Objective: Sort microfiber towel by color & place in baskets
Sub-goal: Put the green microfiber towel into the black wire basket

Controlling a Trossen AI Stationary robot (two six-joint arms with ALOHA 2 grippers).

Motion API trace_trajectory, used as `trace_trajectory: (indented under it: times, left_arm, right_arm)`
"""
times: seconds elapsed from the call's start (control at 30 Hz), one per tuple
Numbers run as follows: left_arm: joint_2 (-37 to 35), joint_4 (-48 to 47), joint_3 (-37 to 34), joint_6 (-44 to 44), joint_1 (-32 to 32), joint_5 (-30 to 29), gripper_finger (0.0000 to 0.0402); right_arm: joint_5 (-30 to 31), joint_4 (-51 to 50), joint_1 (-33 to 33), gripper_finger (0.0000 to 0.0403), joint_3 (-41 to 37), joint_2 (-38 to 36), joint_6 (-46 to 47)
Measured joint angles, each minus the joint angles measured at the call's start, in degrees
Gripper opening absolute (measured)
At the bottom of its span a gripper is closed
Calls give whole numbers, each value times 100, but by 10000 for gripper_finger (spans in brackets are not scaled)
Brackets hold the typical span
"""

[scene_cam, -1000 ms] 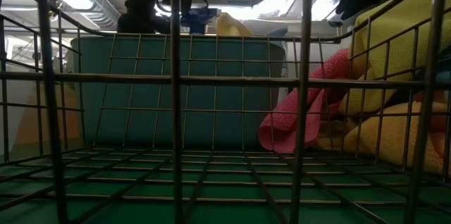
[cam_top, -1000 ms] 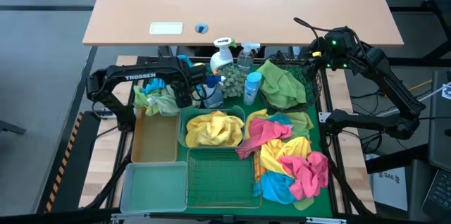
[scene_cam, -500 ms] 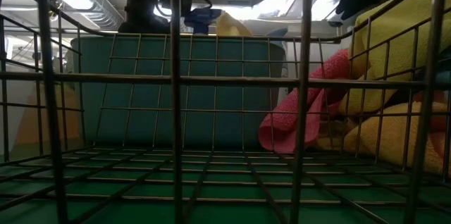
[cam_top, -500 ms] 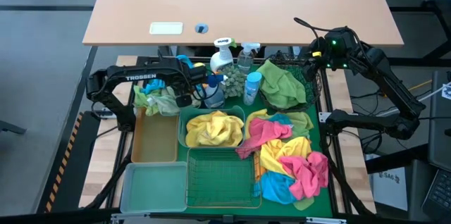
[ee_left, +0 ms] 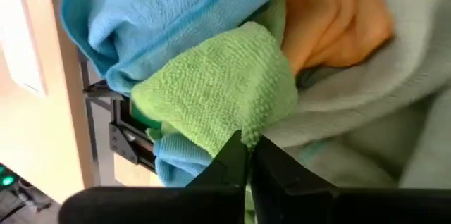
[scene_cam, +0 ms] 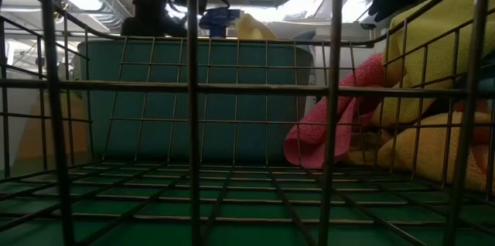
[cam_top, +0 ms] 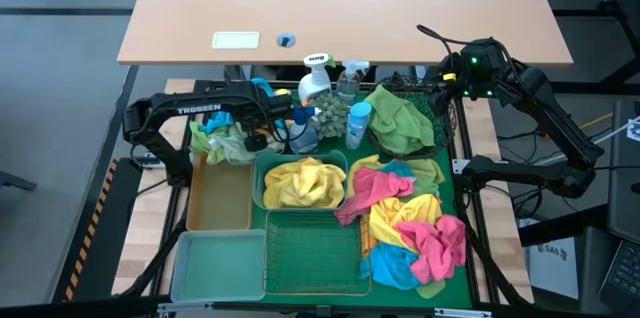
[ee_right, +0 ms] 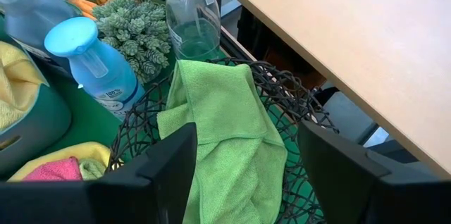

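Note:
A heap of microfiber towels [cam_top: 222, 144] lies at the far left, beyond the tan tray [cam_top: 218, 198]. In it a light green towel [ee_left: 211, 94] lies among a blue towel [ee_left: 162, 13], an orange towel [ee_left: 338, 20] and a pale grey towel [ee_left: 373, 132]. My left gripper [cam_top: 255, 141] is shut on the green one. My right gripper [ee_right: 246, 175] hangs open above the black wire basket [ee_right: 296, 90], where a green towel [cam_top: 402, 121] lies. The teal tub [cam_top: 262, 190] holds a yellow towel [cam_top: 300, 182]. My left gripper pinches a bulging fold of the light green towel [ee_left: 243, 125] between its two fingertips [ee_left: 229, 155], coming at it from above. The towel still rests on the heap, among the blue and pale grey towels.
Pink, yellow and blue towels [cam_top: 412, 220] are piled at the right. The green wire basket [cam_top: 312, 250] and the clear pale bin [cam_top: 216, 264] stand at the near edge. Spray bottles [cam_top: 316, 76] and a small plant [cam_top: 330, 113] crowd the far middle.
My left gripper has shut on the light green towel in the heap at the far left. Its arm has hardly shifted.

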Motion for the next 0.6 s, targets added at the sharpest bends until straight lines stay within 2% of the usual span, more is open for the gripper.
trace_trajectory:
  times: [0.33,0.6]
  left_arm:
    - [-741,-333,963,-245,-200,0,1]
    - [-1160,-246,2260,-359,-197,-217,0]
  right_arm:
    - [-17,2,-2,246,0,0,0]
    - [-640,42,0,246,0,0,1]
